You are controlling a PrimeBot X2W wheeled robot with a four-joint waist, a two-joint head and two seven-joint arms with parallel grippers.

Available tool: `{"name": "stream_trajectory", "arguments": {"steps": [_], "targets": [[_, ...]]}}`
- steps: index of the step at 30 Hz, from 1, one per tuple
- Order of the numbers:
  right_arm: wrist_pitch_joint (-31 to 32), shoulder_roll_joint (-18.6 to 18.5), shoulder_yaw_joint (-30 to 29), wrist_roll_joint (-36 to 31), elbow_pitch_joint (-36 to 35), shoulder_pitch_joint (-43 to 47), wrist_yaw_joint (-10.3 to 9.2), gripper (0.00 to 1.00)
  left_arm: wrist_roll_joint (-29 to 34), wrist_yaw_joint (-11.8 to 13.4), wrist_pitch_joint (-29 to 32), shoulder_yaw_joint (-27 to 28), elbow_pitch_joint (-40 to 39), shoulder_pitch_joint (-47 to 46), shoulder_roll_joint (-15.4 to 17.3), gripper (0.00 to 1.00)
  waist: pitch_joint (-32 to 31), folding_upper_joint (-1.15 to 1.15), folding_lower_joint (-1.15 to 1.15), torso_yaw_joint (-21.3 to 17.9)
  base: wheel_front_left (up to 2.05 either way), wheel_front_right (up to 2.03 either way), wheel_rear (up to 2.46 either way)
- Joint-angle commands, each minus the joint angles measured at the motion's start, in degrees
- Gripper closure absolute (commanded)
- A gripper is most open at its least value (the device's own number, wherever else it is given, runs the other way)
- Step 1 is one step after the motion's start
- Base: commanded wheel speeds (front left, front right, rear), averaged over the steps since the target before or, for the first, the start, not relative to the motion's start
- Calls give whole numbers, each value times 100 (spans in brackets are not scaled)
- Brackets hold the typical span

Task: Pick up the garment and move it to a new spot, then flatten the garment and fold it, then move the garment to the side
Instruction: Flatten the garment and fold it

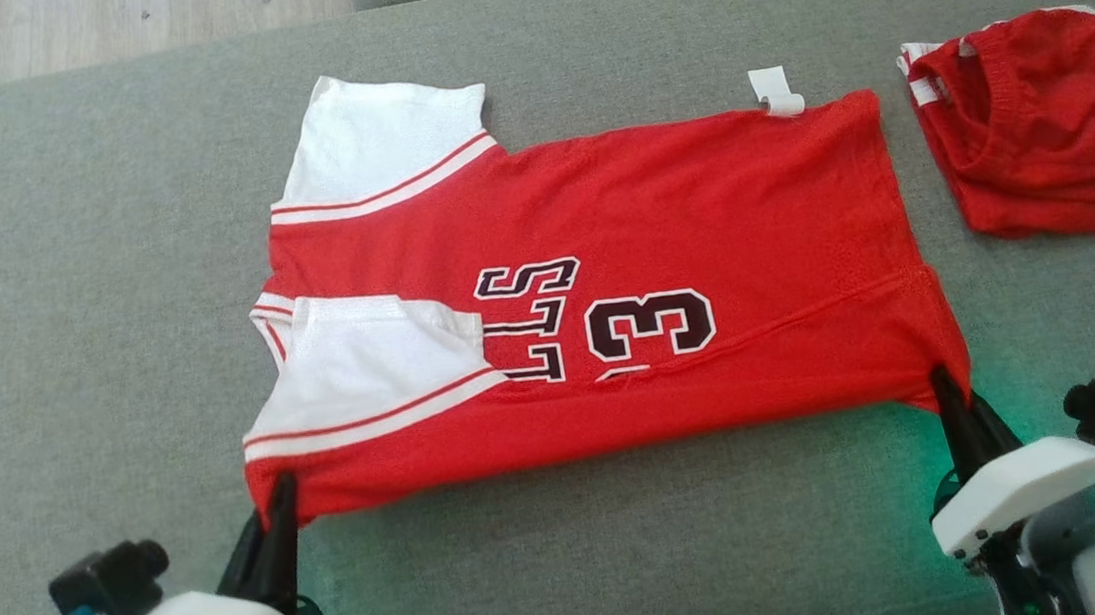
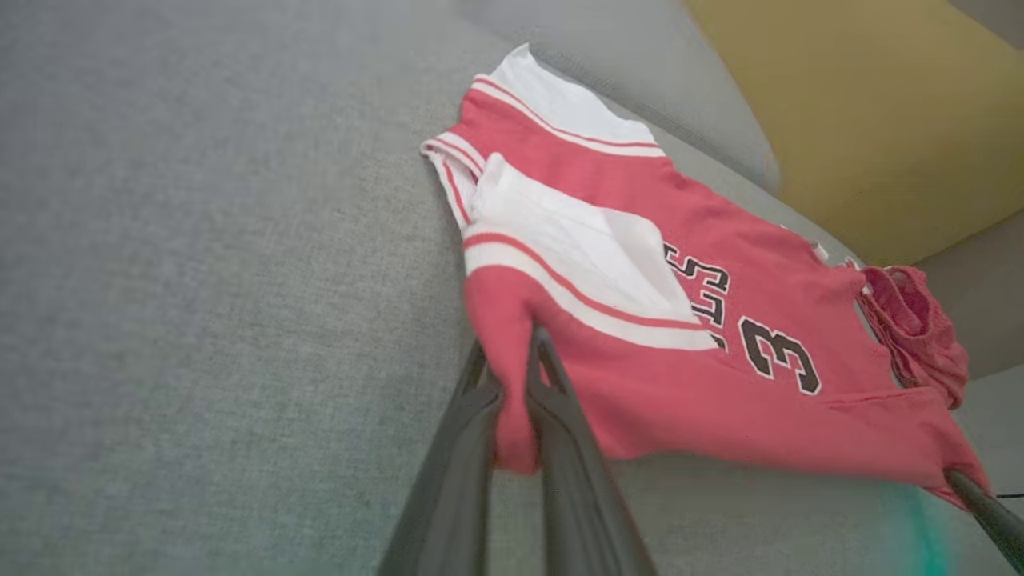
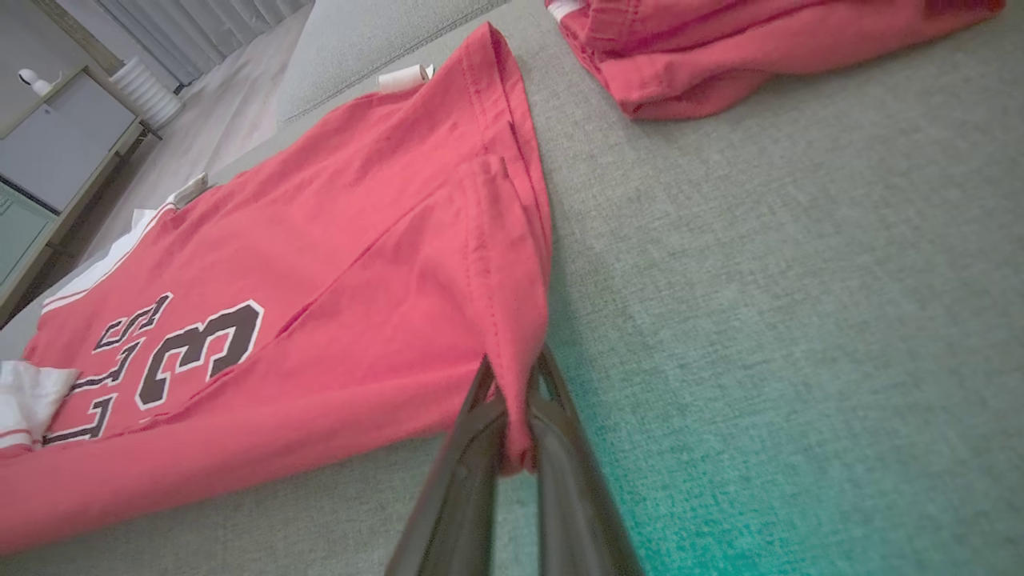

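Note:
A red jersey (image 1: 660, 226) with white sleeves and a black "3" lies spread on the grey couch cushion, its near long edge folded over the body. My left gripper (image 1: 281, 489) is shut on the near left corner of the jersey (image 2: 640, 384), the cloth pinched between its fingers (image 2: 552, 400). At the near right corner my right gripper (image 1: 945, 388) is shut on the hem of the jersey (image 3: 384, 264), which bunches between its fingers (image 3: 480, 408). Both corners are lifted slightly off the cushion.
A second red garment (image 1: 1043, 134) lies crumpled at the cushion's right, a little past the jersey's hem. The grey cushion (image 1: 84, 292) stretches wide to the left. A yellow cushion (image 2: 864, 104) stands behind the couch in the left wrist view.

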Motion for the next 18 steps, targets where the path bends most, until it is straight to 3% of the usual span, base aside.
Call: {"name": "stream_trajectory", "arguments": {"steps": [1,3,4,5,7,8,14,18], "targets": [[1,-45,121,16,-217,-96,37,79,2,21,-63,227,-121,-179,67,100,1,0,0,-3,0,0,0],[-21,-45,148,-7,-238,-37,37,44,-26,-18,-134,196,108,-152,-15,100,-1,0,0,-15,0,0,0],[-40,-45,155,-21,-238,-12,37,6,-56,-34,-146,184,209,-145,-55,100,-5,0,0,-20,0,0,0],[-55,-45,153,-58,-232,17,37,0,-53,-35,-154,169,295,-138,-68,100,-9,0,0,-26,0,0,0],[-84,-45,110,-153,-203,73,37,0,-40,-57,-218,156,452,-119,-95,38,-11,0,0,-39,0,0,0],[-96,-45,100,-187,-196,98,37,0,-39,-81,-255,154,520,-111,-106,0,-12,0,0,-44,0,0,0],[-229,-45,-41,-242,-343,176,37,0,95,-172,-539,257,596,-279,-33,0,-12,0,0,-75,0,0,0],[-362,-45,-106,-381,-662,-1,37,0,313,-203,-470,350,336,-831,249,0,73,0,0,-126,0,0,0]]}}
